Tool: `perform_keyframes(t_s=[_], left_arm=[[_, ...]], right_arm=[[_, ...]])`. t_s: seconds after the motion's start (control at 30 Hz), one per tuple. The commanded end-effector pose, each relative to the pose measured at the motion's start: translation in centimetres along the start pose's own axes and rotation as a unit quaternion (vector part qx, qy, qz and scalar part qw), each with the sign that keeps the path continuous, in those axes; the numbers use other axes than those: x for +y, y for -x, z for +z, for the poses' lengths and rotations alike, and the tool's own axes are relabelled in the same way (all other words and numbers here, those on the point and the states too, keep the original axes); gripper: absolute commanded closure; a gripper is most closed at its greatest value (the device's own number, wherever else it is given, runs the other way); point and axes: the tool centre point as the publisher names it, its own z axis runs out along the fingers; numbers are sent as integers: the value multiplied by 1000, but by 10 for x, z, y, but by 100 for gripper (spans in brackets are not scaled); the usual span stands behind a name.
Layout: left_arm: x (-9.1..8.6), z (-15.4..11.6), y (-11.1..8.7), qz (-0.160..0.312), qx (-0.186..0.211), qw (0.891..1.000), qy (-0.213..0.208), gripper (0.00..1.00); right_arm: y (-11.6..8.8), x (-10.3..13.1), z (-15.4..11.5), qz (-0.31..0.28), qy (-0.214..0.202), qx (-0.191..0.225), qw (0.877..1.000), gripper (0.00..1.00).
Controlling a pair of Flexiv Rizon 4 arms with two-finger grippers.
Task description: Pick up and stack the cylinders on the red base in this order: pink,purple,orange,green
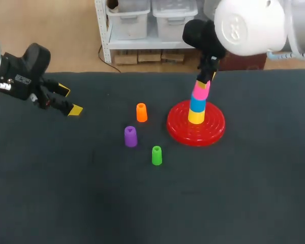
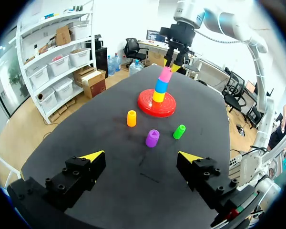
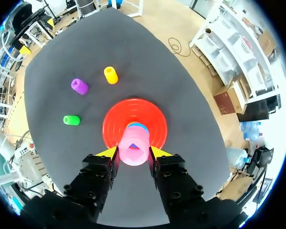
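Observation:
My right gripper is shut on the pink cylinder, which leans slightly on top of a blue cylinder and a yellow one stacked on the red base. In the right wrist view both fingers press the pink cylinder from either side. The orange cylinder, purple cylinder and green cylinder stand loose on the dark table left of the base. My left gripper is open and holds nothing at the far left, well away from them.
The dark table top stretches wide in front of the cylinders. From the left wrist view the three loose cylinders lie ahead of the open left gripper, with the red base behind them.

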Motion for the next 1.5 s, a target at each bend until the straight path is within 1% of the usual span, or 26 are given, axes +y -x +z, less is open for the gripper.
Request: perform_keyframes(t_s=[0.03,0.27,0.4,0.6,0.73,0.77,0.9,1.03,1.13,1.17,1.2,1.23,1.37,1.5], left_arm=[[2,1,1,0,3,1000,-1,0],[2,1,1,0,3,1000,-1,0],[2,1,1,0,3,1000,-1,0],[2,1,1,0,3,1000,-1,0],[2,1,1,0,3,1000,-1,0],[2,1,1,0,3,1000,-1,0],[2,1,1,0,3,1000,-1,0],[2,1,1,0,3,1000,-1,0],[2,1,1,0,3,1000,-1,0],[2,1,1,0,3,1000,-1,0],[2,1,1,0,3,1000,-1,0],[2,1,1,0,3,1000,-1,0],[2,1,1,0,3,1000,-1,0],[2,1,1,0,3,1000,-1,0]], right_arm=[[-4,1,6,3,-9,-7,1000,100],[8,-4,9,12,-16,-21,1000,100],[15,-7,9,13,-20,-19,1000,100],[20,-11,17,4,-17,21,1000,100],[18,-11,25,3,-13,39,999,100],[16,-11,27,10,-4,44,999,100],[7,-10,35,18,-1,54,998,100],[1,-7,37,18,2,55,998,100],[-2,-4,33,15,1,40,999,100],[-3,-3,30,16,1,34,999,69],[-4,-2,26,16,2,25,1000,3],[-4,-1,22,10,-1,13,1000,0],[-2,6,1,-3,-27,-31,999,0],[3,27,-7,-37,-40,-52,997,0]])
